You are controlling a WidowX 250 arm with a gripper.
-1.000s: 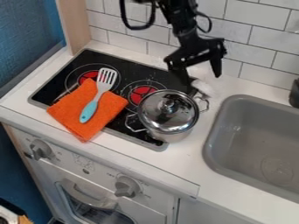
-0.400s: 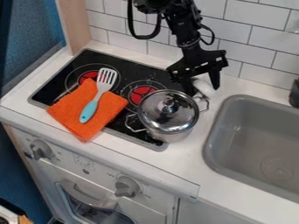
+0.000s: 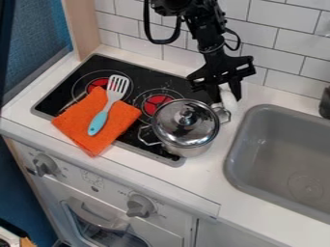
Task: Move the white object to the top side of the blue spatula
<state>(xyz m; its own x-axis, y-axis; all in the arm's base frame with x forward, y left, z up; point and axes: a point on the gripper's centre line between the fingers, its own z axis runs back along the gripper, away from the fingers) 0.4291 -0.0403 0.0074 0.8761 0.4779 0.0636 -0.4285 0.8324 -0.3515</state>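
Grasping white object with gripper, between jaws, beside pot. Seemingly done gripping; can't confirm lift. Yet to carry and set at top side of spatula, well apart from jaws.

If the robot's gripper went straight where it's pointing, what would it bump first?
The gripper points down, with the white object between its jaws, so probably the counter by the pot. How close, I can't tell.

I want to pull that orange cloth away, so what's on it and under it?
The spatula lies on it, slotted end past its edge. The orange cloth rests partly on the stovetop, partly on the counter; whatever else it covers is hidden.
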